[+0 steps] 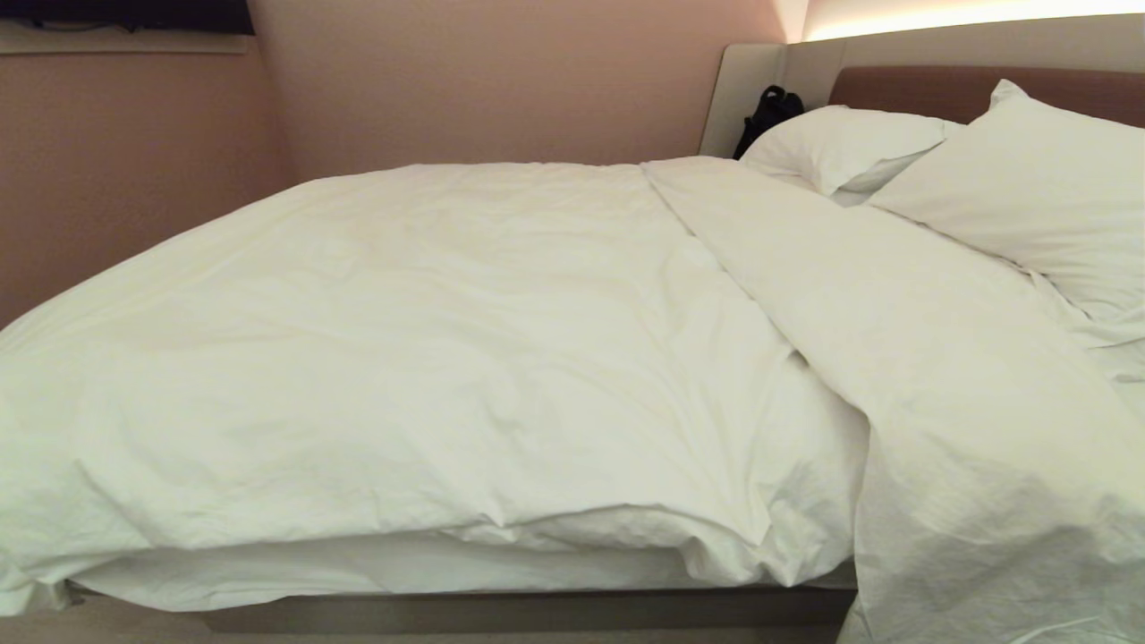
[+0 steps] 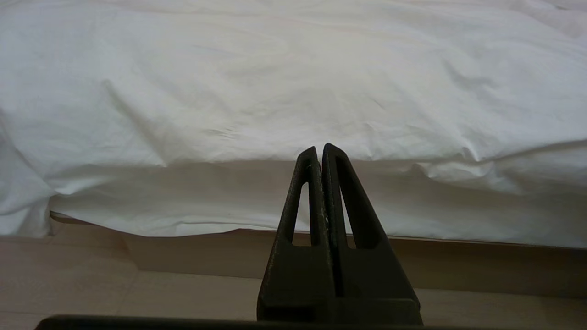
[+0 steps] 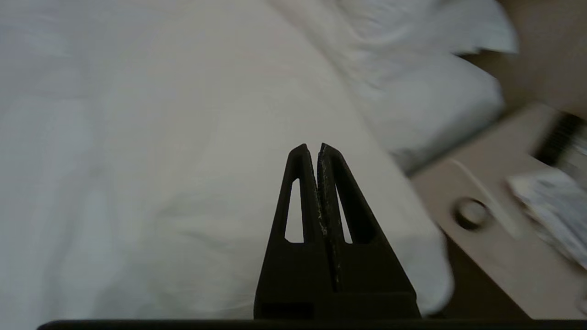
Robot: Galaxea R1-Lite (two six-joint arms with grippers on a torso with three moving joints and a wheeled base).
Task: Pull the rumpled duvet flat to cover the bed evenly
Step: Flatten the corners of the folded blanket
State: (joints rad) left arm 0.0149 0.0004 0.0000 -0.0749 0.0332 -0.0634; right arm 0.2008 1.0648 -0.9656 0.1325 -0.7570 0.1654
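Mostly, the duvet (image 1: pixel 429 358) lies flat over the bed (image 1: pixel 537 613), from its left edge to a folded-back band by the pillows (image 1: pixel 1029 197); the right corner still needs evening. Left gripper (image 2: pixel 319 147) and right gripper (image 3: pixel 312 147) both pinched closed, empty.

My left black wedge-fingered gripper (image 2: pixel 319 149) sits level and low, its two dark fingers pressed flat together, holding nothing. My right black wedge-fingered gripper (image 3: pixel 313 147) angles downward, fingers also pinched tip to tip, empty. Neither arm shows from my head camera.
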